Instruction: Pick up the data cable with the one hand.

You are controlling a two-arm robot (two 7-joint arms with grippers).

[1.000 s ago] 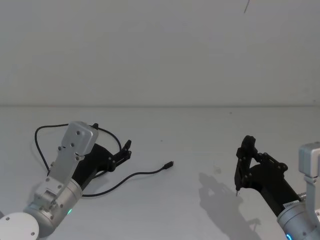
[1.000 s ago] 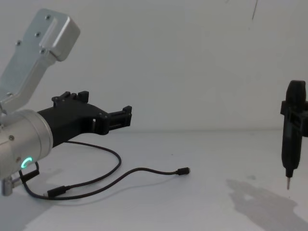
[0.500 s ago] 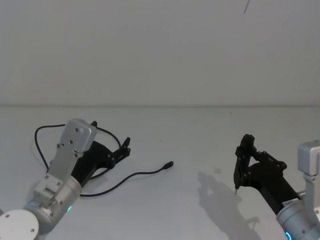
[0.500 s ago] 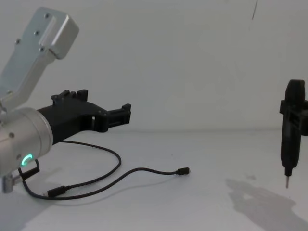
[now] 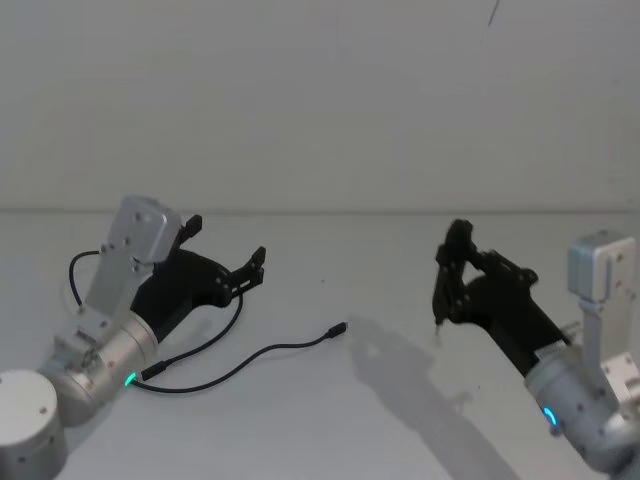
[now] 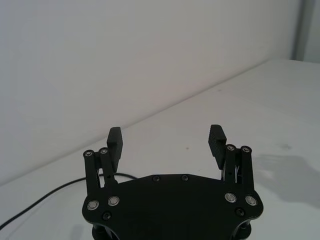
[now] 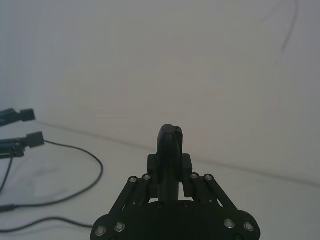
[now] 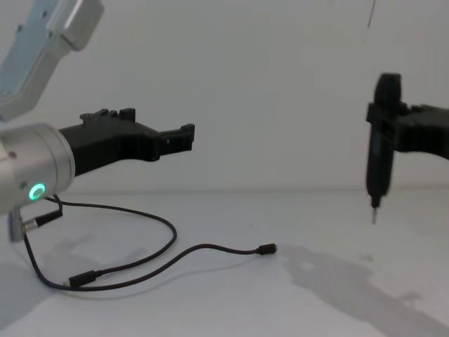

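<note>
Left gripper (image 5: 225, 240) hovers above the left side of the white table (image 5: 330, 420) with its two fingers (image 6: 217, 137) spread wide apart and nothing between them; in the chest view it (image 8: 158, 125) hangs clear of the surface and reaches forward and toward the middle. Beneath and around it lies the data cable (image 5: 290, 346), flat on the table in loose curves. Its long axis runs roughly left to right across the left half of the table. On the far left it bends into a loop beside the left arm, then passes under the gripper's body and sweeps out to the right. One end, the second plug (image 8: 79, 281), rests near the left arm close to the robot. The other end, the small plug (image 5: 340, 328), lies toward the middle of the table and points right and slightly away from the robot, toward the other arm. The cable touches neither gripper. Well to the right of that plug, the right gripper (image 5: 440, 305) hangs above the table with its fingers closed around a black screwdriver, its tip pointing straight down in the chest view (image 8: 377, 189).
</note>
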